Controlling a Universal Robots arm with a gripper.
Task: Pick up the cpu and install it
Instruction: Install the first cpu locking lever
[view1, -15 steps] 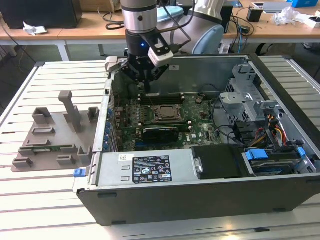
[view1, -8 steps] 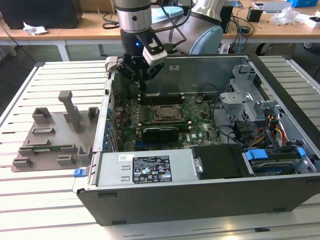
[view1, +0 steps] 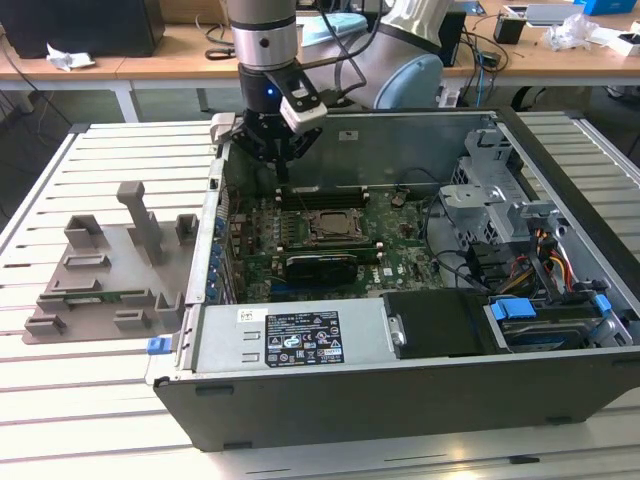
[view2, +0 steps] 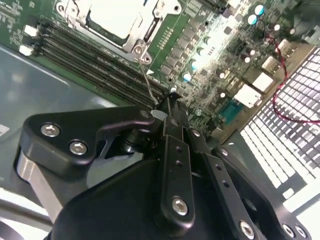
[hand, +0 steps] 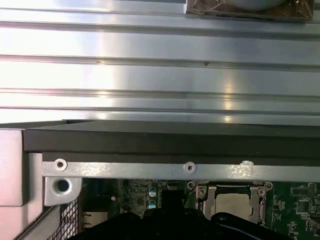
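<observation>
The cpu (view1: 335, 226) lies flat inside the square metal socket frame (view1: 312, 214) on the green motherboard of the open computer case. Both wrist views show its pale shiny top (view2: 112, 15) (hand: 234, 204) framed by the socket (view2: 145, 30). My gripper (view1: 283, 172) hangs over the memory slots at the case's back wall, to the exterior view's left of the socket and apart from the cpu. Its black fingers (view2: 172, 97) are pressed together. A thin metal socket lever (view2: 148, 80) rises from the socket corner to the side of the fingertips; I cannot tell whether it is pinched.
The case's back wall (view1: 400, 125) stands just behind the gripper. A drive cage and cables (view1: 490, 190) fill the exterior view's right, and a power supply (view1: 290, 340) sits at the front. A grey plastic tray with upright blocks (view1: 110, 270) rests on the slatted table outside the case.
</observation>
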